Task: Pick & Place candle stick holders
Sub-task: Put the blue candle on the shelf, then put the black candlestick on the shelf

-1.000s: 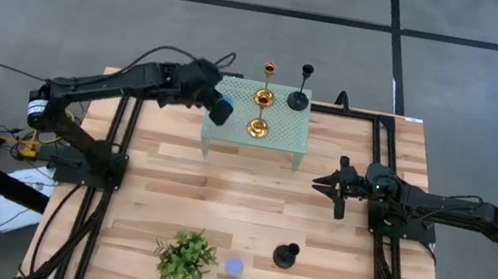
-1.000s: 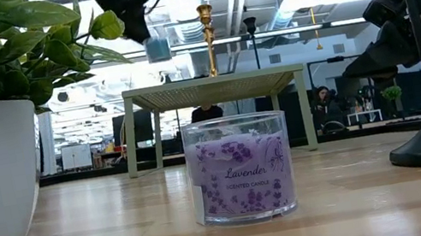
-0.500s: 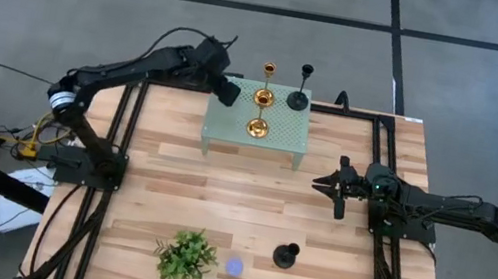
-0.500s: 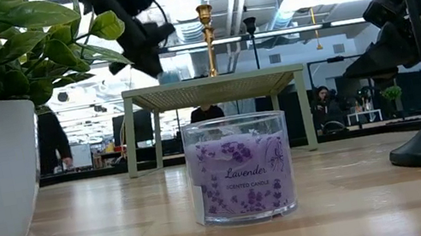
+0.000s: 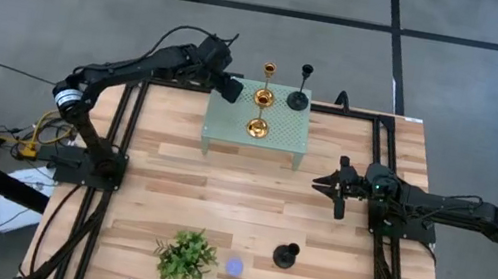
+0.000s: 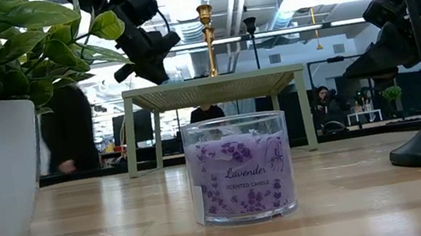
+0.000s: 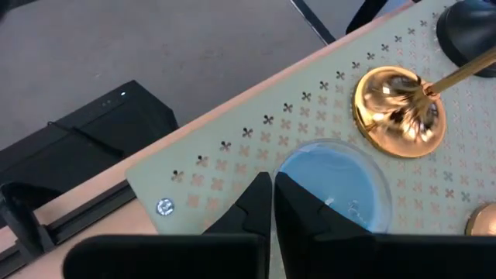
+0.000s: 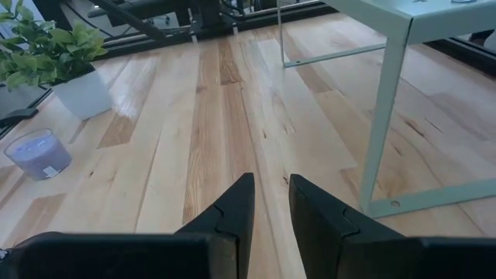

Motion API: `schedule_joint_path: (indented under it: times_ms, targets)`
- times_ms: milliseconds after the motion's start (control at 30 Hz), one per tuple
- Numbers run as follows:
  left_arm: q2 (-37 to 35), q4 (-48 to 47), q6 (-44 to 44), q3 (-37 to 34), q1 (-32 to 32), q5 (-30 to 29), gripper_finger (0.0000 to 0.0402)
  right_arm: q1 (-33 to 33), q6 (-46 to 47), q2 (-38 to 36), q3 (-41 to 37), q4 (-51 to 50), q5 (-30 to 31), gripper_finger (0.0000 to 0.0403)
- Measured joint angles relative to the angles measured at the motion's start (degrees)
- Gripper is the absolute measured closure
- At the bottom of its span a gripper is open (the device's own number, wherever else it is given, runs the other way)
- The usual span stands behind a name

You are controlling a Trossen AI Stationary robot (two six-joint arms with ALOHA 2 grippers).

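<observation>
Currently your left gripper, fingers together, grips the rim of the blue glass candle on the pale-green perforated stand. Keep clear of the near shiny brass candle stick holder. Right gripper waits, slightly apart.

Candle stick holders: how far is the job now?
Looks done: two gold holders and one black holder stand on the green stand. In hand: the blue glass candle; the shut left pincer grips its rim at the stand's corner, and the right pincer waits open. Left: the other black holder near the plant.
</observation>
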Motion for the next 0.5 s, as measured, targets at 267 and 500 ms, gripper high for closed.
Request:
schedule_joint_path:
  times_ms: [267, 500]
  targets:
    - [0.0, 0.2, 0.0, 0.0, -0.1, -0.2, 0.0367, 0.0, 0.0, 0.0, 0.0, 0.0, 0.0, 0.0327]
    - [-1.4, 0.4, -0.6, -0.1, -0.4, 0.5, 0.0349, 0.0, 0.0, 0.0, 0.0, 0.0, 0.0, 0.0327]
